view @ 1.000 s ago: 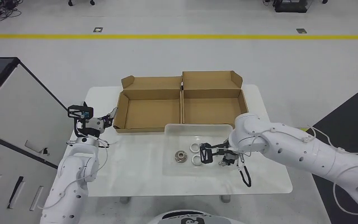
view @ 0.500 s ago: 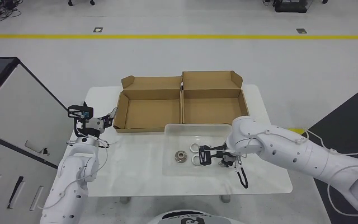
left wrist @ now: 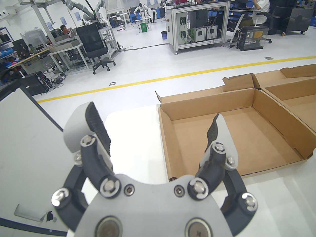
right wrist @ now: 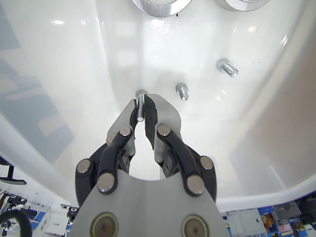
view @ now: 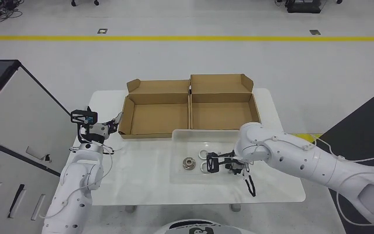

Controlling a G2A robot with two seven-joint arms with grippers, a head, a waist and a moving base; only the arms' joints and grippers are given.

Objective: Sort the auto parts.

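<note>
Right claw: my right gripper point(right wrist: 140, 100) is down inside the white tray point(view: 181, 132), closed on a hex bolt point(right wrist: 141, 92). The ribbed pads pinch the threaded shank and the head pokes out past the fingertips.
Bolt contact: I can't tell whether the head is touching the tray floor or just clear of it.
Left claw: my left gripper point(left wrist: 153, 110) is wide open with nothing in it. It hangs at the left side of the table, just beside the near-left corner of the left cardboard box point(view: 158, 117).
Other parts: two short bolts point(right wrist: 182, 91) point(right wrist: 227, 67) lie loose on the tray floor near the held one. Two metal rings point(right wrist: 158, 10) point(right wrist: 246, 3) lie close together beyond them. A round hub-like part point(view: 188, 163) sits towards the tray's left end.
Destinations: the left box and the right cardboard box point(view: 219, 114) stand side by side, just beyond the tray.
Handling, bolt: I judge it small, rigid and light. The threads should bite into the pads, so the shank is a sound place to hold. Held on so narrow a line, it may swivel.
Handling, rest: the loose bolts will likely roll on the glossy tray. For the rings, which look smooth and heavier, I'd pinch one wall, with a finger through the bore.
</note>
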